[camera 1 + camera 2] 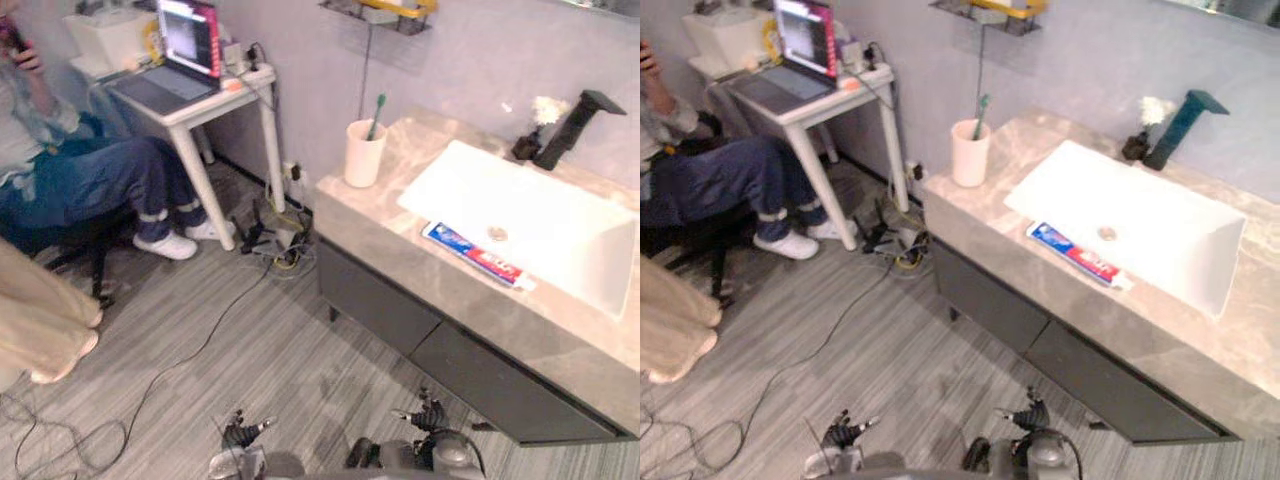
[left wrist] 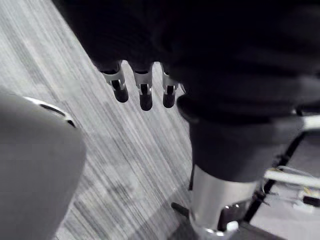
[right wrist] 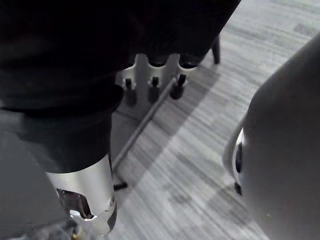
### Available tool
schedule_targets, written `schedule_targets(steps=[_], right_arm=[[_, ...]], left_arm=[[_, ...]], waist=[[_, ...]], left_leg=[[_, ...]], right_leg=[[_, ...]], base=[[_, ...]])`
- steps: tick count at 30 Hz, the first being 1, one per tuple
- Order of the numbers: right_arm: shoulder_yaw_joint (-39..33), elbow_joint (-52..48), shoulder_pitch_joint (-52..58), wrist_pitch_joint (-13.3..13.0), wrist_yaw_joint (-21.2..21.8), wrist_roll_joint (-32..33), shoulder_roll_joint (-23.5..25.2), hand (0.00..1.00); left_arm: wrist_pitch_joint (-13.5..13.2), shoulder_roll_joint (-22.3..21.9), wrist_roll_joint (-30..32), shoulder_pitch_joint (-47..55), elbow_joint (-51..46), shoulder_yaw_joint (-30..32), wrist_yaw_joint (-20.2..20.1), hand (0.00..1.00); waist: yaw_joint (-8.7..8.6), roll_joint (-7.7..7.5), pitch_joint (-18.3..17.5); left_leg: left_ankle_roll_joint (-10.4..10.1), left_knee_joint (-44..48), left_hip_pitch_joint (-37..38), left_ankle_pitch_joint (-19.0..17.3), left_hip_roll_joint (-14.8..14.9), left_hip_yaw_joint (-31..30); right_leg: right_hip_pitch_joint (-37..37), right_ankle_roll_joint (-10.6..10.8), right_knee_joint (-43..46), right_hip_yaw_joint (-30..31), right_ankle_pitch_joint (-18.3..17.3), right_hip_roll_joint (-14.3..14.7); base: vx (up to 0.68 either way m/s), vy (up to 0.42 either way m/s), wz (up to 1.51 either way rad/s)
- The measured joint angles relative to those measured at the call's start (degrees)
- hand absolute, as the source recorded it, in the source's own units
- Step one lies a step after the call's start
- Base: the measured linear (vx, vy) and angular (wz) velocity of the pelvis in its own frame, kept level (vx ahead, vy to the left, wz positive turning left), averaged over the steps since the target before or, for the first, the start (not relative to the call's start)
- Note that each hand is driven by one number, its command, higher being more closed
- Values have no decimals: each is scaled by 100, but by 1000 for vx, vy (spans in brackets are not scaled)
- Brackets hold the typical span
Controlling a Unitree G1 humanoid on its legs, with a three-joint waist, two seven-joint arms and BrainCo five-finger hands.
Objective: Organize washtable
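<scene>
Beige-grey marbled stone forms the washtable counter [image 1: 375,222], into which a white rectangular sink [image 1: 540,225] is set. A red, white and blue toothpaste tube [image 1: 474,254] is laid flat on the counter's front strip, just beside the sink's near edge and roughly parallel to it. At the counter's left end a cream cup [image 1: 364,154] is stood upright, and a green toothbrush [image 1: 377,112] is propped in it, head up. Behind the sink an angular black faucet [image 1: 572,126] is mounted by the wall, with a small dark vase of white flowers [image 1: 538,124] placed just beside it. Dark grey drawer fronts [image 1: 400,308] are seen under the counter.

Both hands are held low over the grey striped floor [image 1: 250,340], well apart from the counter. The left hand [image 1: 240,436] is seen with its fingers [image 2: 145,93] straight and relaxed, nothing held. The right hand [image 1: 428,414] is likewise loose, its fingers [image 3: 153,80] extended and empty.

Further left, a white side table [image 1: 205,108] is set against the wall with an opened laptop [image 1: 180,58] on it. A person in jeans [image 1: 95,175] is seated beside it, and a second person's beige trouser legs [image 1: 40,320] are seen at the left edge.
</scene>
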Motion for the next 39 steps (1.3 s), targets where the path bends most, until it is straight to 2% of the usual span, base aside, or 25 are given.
schedule_targets(steps=[2,3,6,7,8,9,10,13,15,16,18,20,22,23,25,27,29,30,35,36,39], right_arm=[[-21,87,-43,5,-31,25,51,0],[-62,163,-62,2,-33,48,63,0],[-167,176,-123,30,-41,51,72,0],[-204,203,-128,35,-39,51,74,0],[-217,216,-99,31,-37,49,62,0],[-217,230,-113,38,-34,45,64,0],[-220,222,-75,46,-35,45,78,0],[-212,228,24,72,-28,-11,86,0],[-212,221,18,68,-28,-19,86,0],[-212,225,13,71,-24,-44,86,0],[-208,224,-14,70,-22,-65,87,0],[-186,253,-22,70,-21,-65,84,0],[-177,392,-33,68,-21,-66,85,0],[-174,452,-35,71,-20,-60,85,0],[-199,452,-17,74,-27,-63,24,0],[-238,451,0,75,-26,-50,-37,0],[-289,447,30,67,-27,-8,-96,0],[-324,452,62,67,-26,1,-113,0],[-683,723,121,76,-27,166,-237,0],[-982,1066,20,86,-28,386,-384,0],[-982,1066,23,86,-28,386,-384,0]], left_arm=[[-1,39,-4,4,-105,-9,-46,0],[-6,51,-1,20,-159,-10,-60,0],[-25,22,-5,-6,-168,-12,-54,0],[-55,-9,-4,1,-163,-16,-53,0],[-87,-29,-7,2,-131,-35,-55,0],[-105,-21,-7,-6,-84,-31,-56,0],[-117,40,1,-14,-68,-28,-60,0],[-112,104,70,-121,94,-23,-63,0],[-100,139,95,-172,214,-24,-64,0],[-95,137,95,-176,252,-30,-65,0],[-91,141,96,-170,302,-46,-65,0],[-89,165,90,-159,334,-59,-64,0],[-94,197,83,-148,341,-61,-63,0],[-94,265,66,-145,345,-83,-66,0],[-89,257,25,-146,359,-147,-59,0],[-88,209,-7,-103,362,-195,-59,0],[-86,152,-4,-30,362,-185,-61,0],[-86,140,-4,-1,362,-182,-63,0],[-85,108,-3,67,361,-167,-71,0],[-2,308,2,57,464,-232,-71,0],[-2,308,2,57,464,-231,-71,0]], waist=[[2,-93,36],[5,-201,65],[18,-159,78],[48,-145,70],[48,-88,50],[79,-68,33],[102,-185,-33],[157,-262,-94],[134,-273,-94],[150,-270,-91],[146,-254,-87],[121,-213,-92],[148,-300,-154],[150,-385,-199],[137,-388,-255],[132,-299,-324],[92,-225,-404],[79,-265,-428],[111,-250,-588],[-10,-235,-476],[-10,-232,-475]], left_leg=[[-15,-119,-274,-49,3,-174],[-16,-594,-385,-52,-32,-251],[-31,-1713,-703,-45,-347,-944],[-81,-2565,-683,-13,-572,-1426],[-236,-3311,-656,247,-677,-1832],[-263,-3330,-594,387,-685,-1785],[-173,-3455,-465,336,-746,-1507],[38,-3307,-444,114,-783,-965],[144,-3379,-255,50,-873,-727],[208,-3448,-70,14,-916,-544],[289,-3530,208,-33,-936,-359],[394,-3602,418,-94,-940,-318],[391,-3606,448,-95,-953,-328],[381,-3614,416,-101,-1021,-385],[340,-3697,410,-74,-1041,-431],[259,-3850,382,3,-1042,-403],[230,-4040,462,120,-1037,-424],[225,-4112,489,158,-1046,-448],[195,-4552,730,392,-1079,-525],[324,-5397,1129,801,-1449,-599],[324,-5397,1128,801,-1449,-600]], right_leg=[[275,16,-141,376,-1,77],[363,49,-237,627,18,77],[607,192,-544,1137,104,98],[570,288,-581,1396,105,66],[554,421,-598,1637,69,75],[554,481,-589,1794,53,57],[571,633,-683,2044,68,-61],[557,833,-747,2390,133,-229],[550,938,-659,2385,162,-382],[486,1054,-358,2382,136,-468],[268,1135,366,2267,148,-559],[58,1188,896,1778,54,-768],[63,1139,615,1408,103,-972],[78,1127,312,1315,320,-1068],[216,1169,-54,1263,291,-1058],[342,1246,-576,1241,340,-1008],[454,1232,-833,1171,479,-965],[497,1231,-910,1146,515,-959],[858,1221,-1528,1113,837,-874],[1086,1257,-2161,1264,1230,-977],[1086,1257,-2161,1263,1230,-977]], base=[[306,-23,-119],[237,20,-115],[229,125,-97],[175,217,-109],[169,232,-112],[191,261,-105],[231,276,-89],[246,313,-72],[182,280,-63],[121,238,-61],[55,160,-47],[41,100,-10],[31,18,9],[31,-60,16],[6,-68,3],[-59,-55,-18],[-33,-42,-2],[0,-37,17],[-1,-8,7],[0,0,0],[0,0,0]])
